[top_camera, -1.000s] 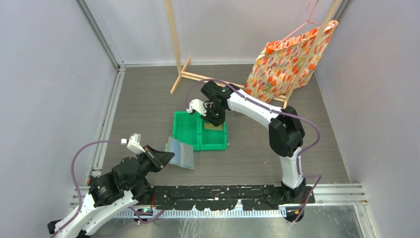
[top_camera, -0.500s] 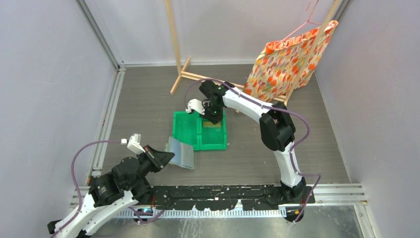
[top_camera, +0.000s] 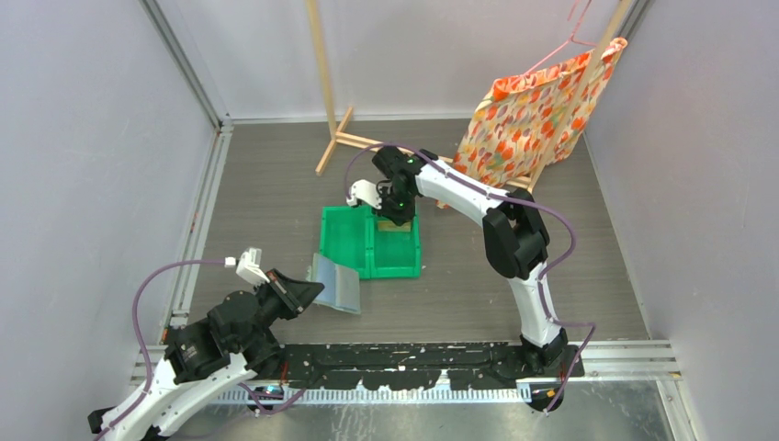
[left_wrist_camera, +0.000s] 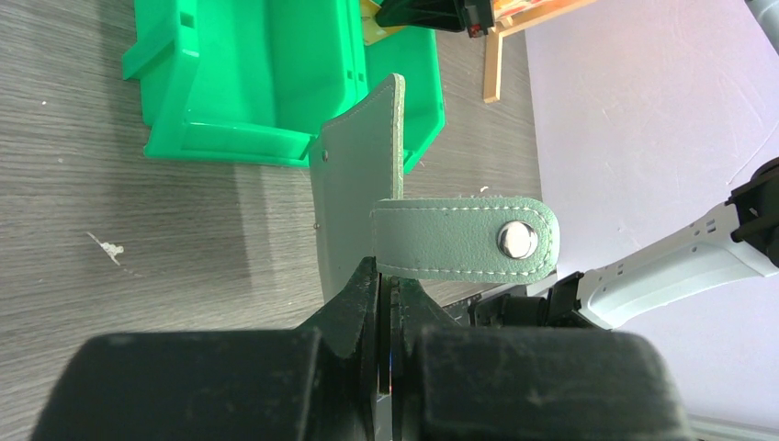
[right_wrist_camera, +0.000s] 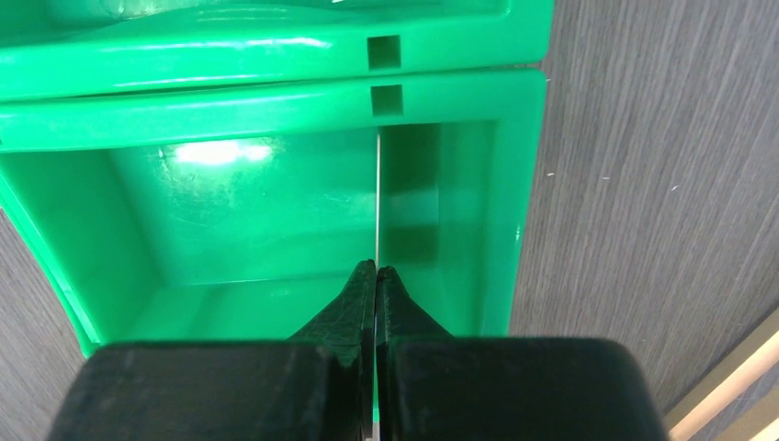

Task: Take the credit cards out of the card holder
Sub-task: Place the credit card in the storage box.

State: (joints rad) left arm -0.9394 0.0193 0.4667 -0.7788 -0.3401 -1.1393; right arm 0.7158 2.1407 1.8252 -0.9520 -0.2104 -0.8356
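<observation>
- Green plastic directly underneath: right compartment of the bin [right_wrist_camera: 276, 101] below the right gripper [right_wrist_camera: 376, 268].
- Clenched tight on one thin card [right_wrist_camera: 378, 202], held edge-on from the wrist view, tan from above. Hanging down into that compartment, seemingly clear of its floor and walls.
- Main hazard, as a judgement: letting go with the card this upright. Risk of landing on edge, leaning against the divider or a side wall instead of lying flat, or bouncing on the hard plastic.
- Second hazard: drifting sideways before release. Close enough to the divider and back rim for a clipped edge, and then a card tipped out onto the table [top_camera: 266, 184].
- Also possible: sticking to one finger pad on opening, given so light and flat a thing, and riding back up with the gripper.
- Left gripper [left_wrist_camera: 387, 280] likewise squeezed shut, pinching the card holder [left_wrist_camera: 358, 184] by one edge, just beside the bin's near left corner. Strap with its metal snap [left_wrist_camera: 517, 240] jutting out to the side.
- Weak point there: a narrow bite on soft, floppy material. Risk of sagging, twisting or slipping under any tug on the slots.
- Cannot tell from these views whether more cards sit inside, nor whether the holder's lower edge touches the table.
</observation>
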